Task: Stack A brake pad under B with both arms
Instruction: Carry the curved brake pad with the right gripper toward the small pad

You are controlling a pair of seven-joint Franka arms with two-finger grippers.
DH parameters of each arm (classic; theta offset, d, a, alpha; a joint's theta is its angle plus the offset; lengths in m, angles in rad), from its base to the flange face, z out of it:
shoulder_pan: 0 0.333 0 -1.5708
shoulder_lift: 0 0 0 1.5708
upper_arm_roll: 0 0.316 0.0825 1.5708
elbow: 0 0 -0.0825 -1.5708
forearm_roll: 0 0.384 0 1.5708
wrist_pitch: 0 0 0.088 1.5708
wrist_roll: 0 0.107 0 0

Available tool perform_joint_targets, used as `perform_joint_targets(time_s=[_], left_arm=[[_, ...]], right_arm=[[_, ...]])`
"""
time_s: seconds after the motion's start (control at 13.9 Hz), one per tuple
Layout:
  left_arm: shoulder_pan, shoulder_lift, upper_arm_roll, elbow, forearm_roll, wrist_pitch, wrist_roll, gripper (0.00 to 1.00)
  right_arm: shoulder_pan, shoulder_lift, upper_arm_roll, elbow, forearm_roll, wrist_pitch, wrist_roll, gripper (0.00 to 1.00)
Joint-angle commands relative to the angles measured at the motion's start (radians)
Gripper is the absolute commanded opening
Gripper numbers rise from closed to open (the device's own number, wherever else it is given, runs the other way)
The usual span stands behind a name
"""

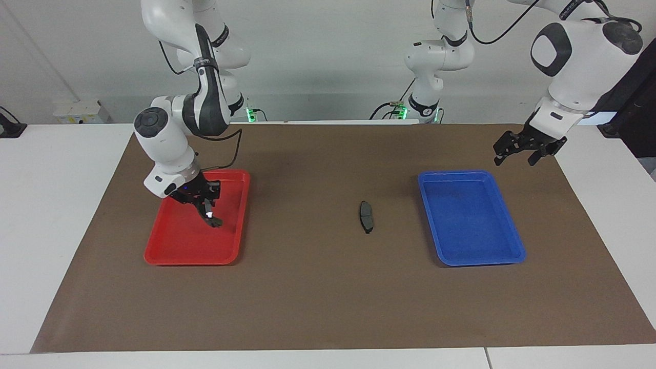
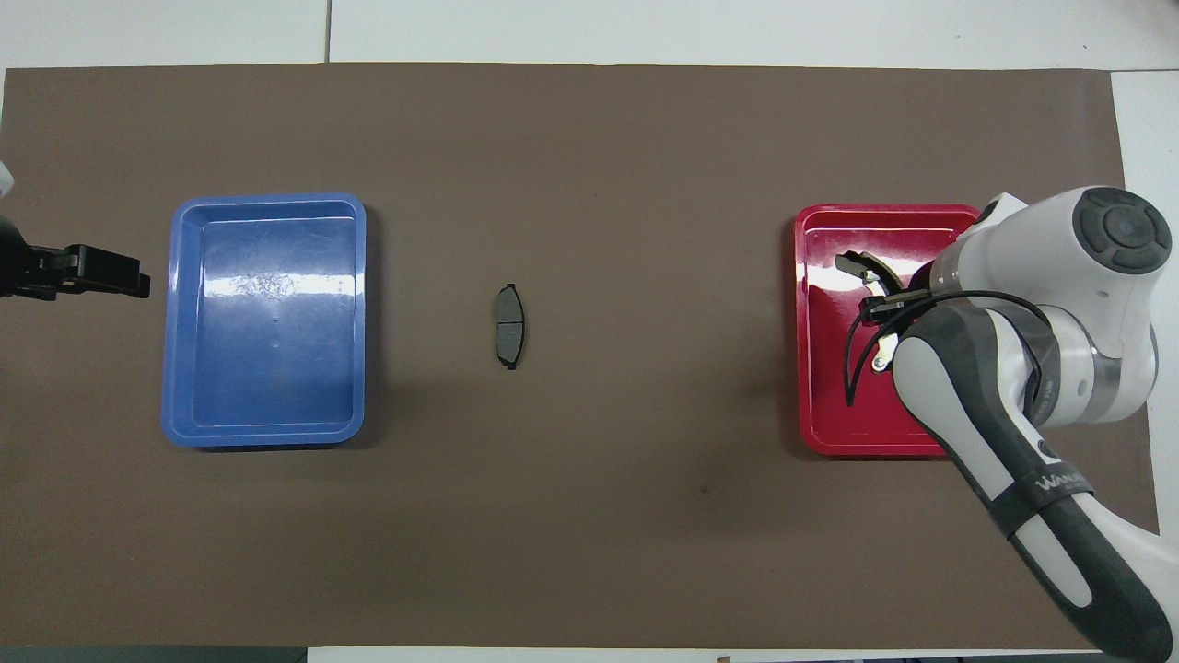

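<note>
Facing view: the small A brake pad [image 1: 366,216] lies flat on the brown mat [image 1: 328,307] midway between the two trays, touched by nothing.
Overhead view: the same pad [image 2: 509,326] sits at the centre of the mat; the blue tray [image 2: 184,322] is at its nine o'clock, the red tray [image 2: 811,368] at its three o'clock.
B: the longer shoe [image 2: 861,265] with its pale strip shows over the red tray, mostly covered by the arm above it; in the facing view only a dark end [image 1: 214,221] pokes out below the fingers.
Right gripper: [image 1: 207,207] it is over the red tray, lifting B. Its fingers seem closed around the shoe, but I cannot tell whether the grasp is firm.
Left gripper: [image 1: 523,148] it waits in the air over the mat's edge at about nine o'clock from the blue tray, fingers spread apart and holding nothing.
Done: A appears placed as the base of the stack.
Left: B has yet to be carried to the centre and set on A, so I judge the task roughly half finished.
Blue tray: holds nothing.
</note>
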Motion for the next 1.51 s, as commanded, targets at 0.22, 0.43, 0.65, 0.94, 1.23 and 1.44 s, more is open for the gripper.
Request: perform_joint_targets(time_s=[0.22, 0.43, 0.65, 0.94, 1.23, 1.44], left_arm=[[-0.011, 0.061, -0.005, 0.127, 0.051, -0.158, 0.014, 0.99], [-0.014, 0.060, -0.005, 0.121, 0.044, -0.157, 0.011, 0.99], [-0.016, 0.059, -0.005, 0.118, 0.044, -0.150, 0.012, 1.00], [-0.016, 0.058, -0.005, 0.118, 0.044, -0.149, 0.009, 1.00], [-0.004, 0.058, -0.004, 0.118, 0.044, -0.150, 0.008, 1.00], [-0.002, 0.056, -0.002, 0.111, 0.044, -0.147, 0.006, 1.00]], right_arm=[[0.235, 0.055, 0.004, 0.125, 0.021, -0.026, 0.286, 0.00], [0.346, 0.162, 0.006, 0.276, 0.019, -0.070, 0.500, 0.00], [0.427, 0.304, 0.006, 0.452, 0.022, -0.086, 0.643, 0.00], [0.481, 0.401, 0.035, 0.523, 0.069, -0.066, 0.680, 0.00], [0.533, 0.438, 0.049, 0.538, 0.079, -0.003, 0.693, 0.00], [0.564, 0.472, 0.049, 0.541, 0.070, 0.023, 0.723, 0.00]])
